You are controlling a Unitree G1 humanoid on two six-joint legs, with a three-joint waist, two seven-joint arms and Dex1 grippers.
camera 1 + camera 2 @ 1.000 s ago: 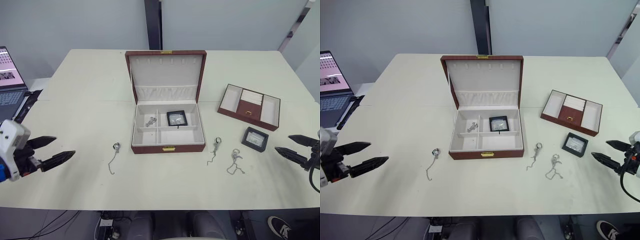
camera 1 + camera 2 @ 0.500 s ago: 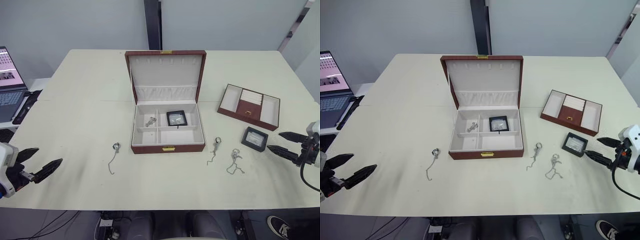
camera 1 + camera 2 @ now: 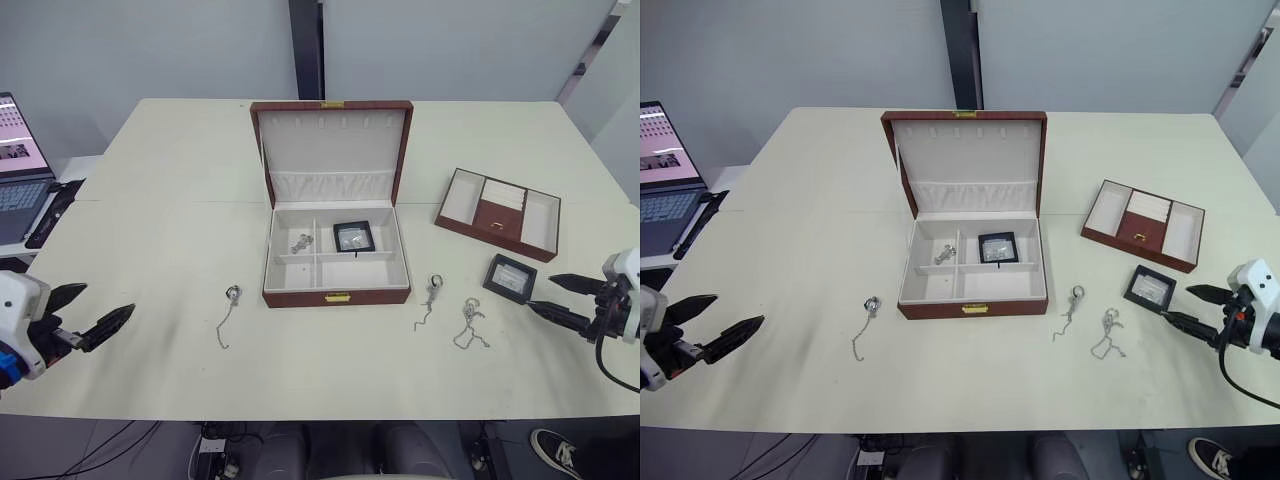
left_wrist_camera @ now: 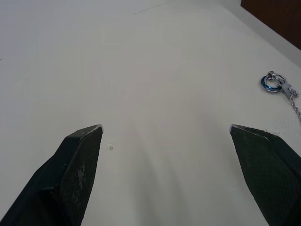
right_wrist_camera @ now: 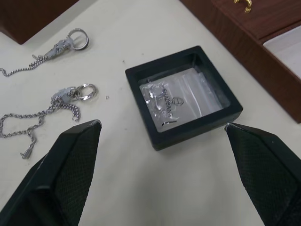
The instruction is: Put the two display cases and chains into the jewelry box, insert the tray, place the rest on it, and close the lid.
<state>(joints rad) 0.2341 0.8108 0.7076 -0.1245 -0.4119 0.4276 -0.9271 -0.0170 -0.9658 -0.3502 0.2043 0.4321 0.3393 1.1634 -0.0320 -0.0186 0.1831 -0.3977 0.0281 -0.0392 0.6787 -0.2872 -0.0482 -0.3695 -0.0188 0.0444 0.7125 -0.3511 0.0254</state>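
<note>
Left gripper point(image 3: 96, 312): two black fingers spread apart, holding nothing, low over the desk's near left corner.
Right gripper point(image 3: 1182, 306): fingers parted and empty, at the near right edge, pointing at the loose case.
Cream-white desk point(image 3: 160, 200): carries everything below.
Thin silver chain with a ring clasp point(image 3: 227, 312): flat on the desk, left of the box front, well apart from the left gripper; its ring shows in the left wrist view just beyond the fingertips.
Two more silver chains point(image 3: 1071, 308) point(image 3: 1106, 333): side by side right of the box front, between box and right gripper.
Small square black display case with clear window point(image 5: 182, 94): flat on the desk, just ahead of the right gripper's parted tips, untouched, near the tray's front.
Large reddish-brown jewelry box with cream lining point(image 3: 336, 262): centre of the desk, open; a second black display case point(image 3: 353, 236) lies in its back right compartment, a silver chain point(image 3: 302, 242) in its back left one.
Shallow reddish-brown tray point(image 3: 498, 212): right of the box, beyond the loose case.
Hinged cream-lined lid point(image 3: 332, 150): standing upright behind the box.
Open laptop point(image 3: 18, 170): off the desk's far left edge.
</note>
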